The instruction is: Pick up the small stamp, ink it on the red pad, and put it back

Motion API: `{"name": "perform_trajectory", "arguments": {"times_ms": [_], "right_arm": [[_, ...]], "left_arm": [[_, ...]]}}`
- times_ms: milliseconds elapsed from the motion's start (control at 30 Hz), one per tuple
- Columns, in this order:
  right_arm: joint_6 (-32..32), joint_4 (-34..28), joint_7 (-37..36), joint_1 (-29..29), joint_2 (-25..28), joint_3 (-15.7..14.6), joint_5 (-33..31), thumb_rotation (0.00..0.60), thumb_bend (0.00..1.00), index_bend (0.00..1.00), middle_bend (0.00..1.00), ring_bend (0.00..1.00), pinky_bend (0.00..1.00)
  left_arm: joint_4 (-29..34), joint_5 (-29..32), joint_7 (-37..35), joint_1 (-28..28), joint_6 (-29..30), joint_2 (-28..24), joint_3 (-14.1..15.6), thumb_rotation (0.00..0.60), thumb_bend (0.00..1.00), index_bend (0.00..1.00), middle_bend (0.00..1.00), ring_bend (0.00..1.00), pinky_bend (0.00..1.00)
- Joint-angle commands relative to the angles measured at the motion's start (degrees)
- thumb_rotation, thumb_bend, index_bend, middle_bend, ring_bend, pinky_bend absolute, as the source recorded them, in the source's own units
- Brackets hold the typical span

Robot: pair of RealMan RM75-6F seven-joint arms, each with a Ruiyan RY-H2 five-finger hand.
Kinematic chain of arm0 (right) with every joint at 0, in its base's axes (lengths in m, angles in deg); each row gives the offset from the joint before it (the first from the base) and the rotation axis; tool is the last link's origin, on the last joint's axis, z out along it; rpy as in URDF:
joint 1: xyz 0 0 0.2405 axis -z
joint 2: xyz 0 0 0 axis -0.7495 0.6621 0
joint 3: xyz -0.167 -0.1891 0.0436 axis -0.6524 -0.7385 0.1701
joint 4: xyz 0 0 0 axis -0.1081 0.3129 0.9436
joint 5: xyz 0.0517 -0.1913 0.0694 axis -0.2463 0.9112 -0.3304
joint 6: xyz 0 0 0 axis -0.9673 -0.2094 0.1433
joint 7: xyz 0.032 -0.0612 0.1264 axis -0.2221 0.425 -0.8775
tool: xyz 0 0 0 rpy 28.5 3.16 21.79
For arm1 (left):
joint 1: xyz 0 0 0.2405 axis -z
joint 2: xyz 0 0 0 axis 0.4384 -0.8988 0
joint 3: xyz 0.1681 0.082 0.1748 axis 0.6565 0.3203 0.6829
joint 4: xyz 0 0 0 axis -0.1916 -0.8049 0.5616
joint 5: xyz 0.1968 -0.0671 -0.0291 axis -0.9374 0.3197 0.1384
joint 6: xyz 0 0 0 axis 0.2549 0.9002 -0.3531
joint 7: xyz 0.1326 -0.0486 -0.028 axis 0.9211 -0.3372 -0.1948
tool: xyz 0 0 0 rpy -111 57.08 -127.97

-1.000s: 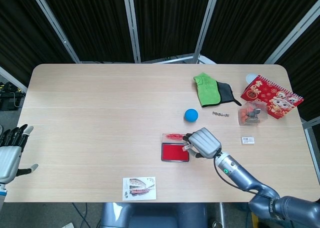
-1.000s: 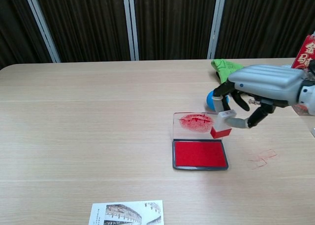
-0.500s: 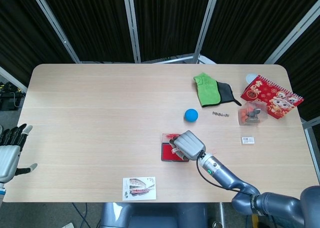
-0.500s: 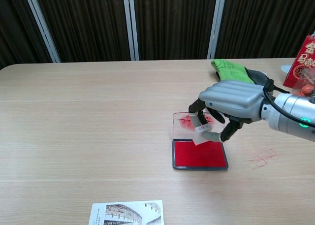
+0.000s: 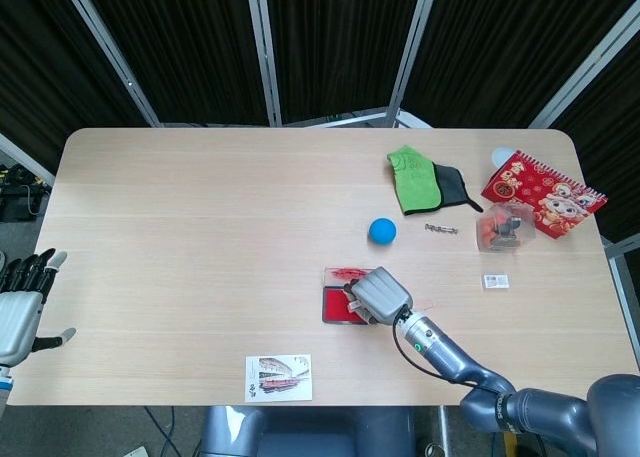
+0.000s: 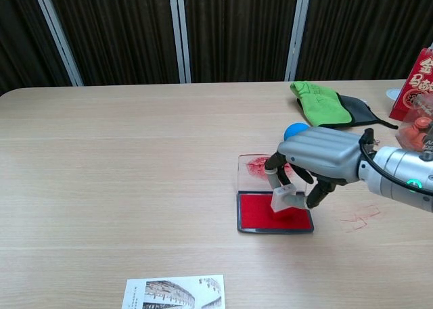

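**Stamp down on the red pad**

Head view: the right hand [image 5: 378, 293] sits over the right part of the red ink pad [image 5: 338, 306], near the table's [image 5: 200, 217] front edge. You can't really see the stamp from up here, the hand covers it. The left hand [image 5: 20, 307] hangs off the left edge, fingers apart, holding nothing. A blue ball [image 5: 382, 230] lies just beyond the pad, a green cloth [image 5: 408, 178] further back, a photo card [image 5: 279, 377] at the near edge.

Chest view: much clearer. The right hand [image 6: 318, 157] pinches the small stamp [image 6: 282, 199] between its fingertips, tilted, with its base touching the pad's [image 6: 260, 216] red surface. The clear lid [image 6: 252, 168] with red smears lies just behind the pad.
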Motion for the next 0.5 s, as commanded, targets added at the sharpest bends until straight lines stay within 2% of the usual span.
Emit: {"name": "perform_trajectory", "arguments": {"times_ms": [33,500], "right_arm": [[0.0,0.5,-0.2,0.1,-0.3,-0.4,0.1,0.600,0.49,0.58,0.56,0.65,0.97],[-0.8,3.0,-0.5,0.2,-1.9,-1.7,-0.3,0.600,0.49,0.58,0.57,0.65,0.97]], "left_arm": [[0.0,0.1,0.0,0.0,-0.1,0.0,0.0,0.600,0.00,0.00,0.00,0.00,0.00],[0.1,0.1,-0.8,0.1,-0.1,-0.4,0.0,0.600,0.00,0.00,0.00,0.00,0.00]]}}
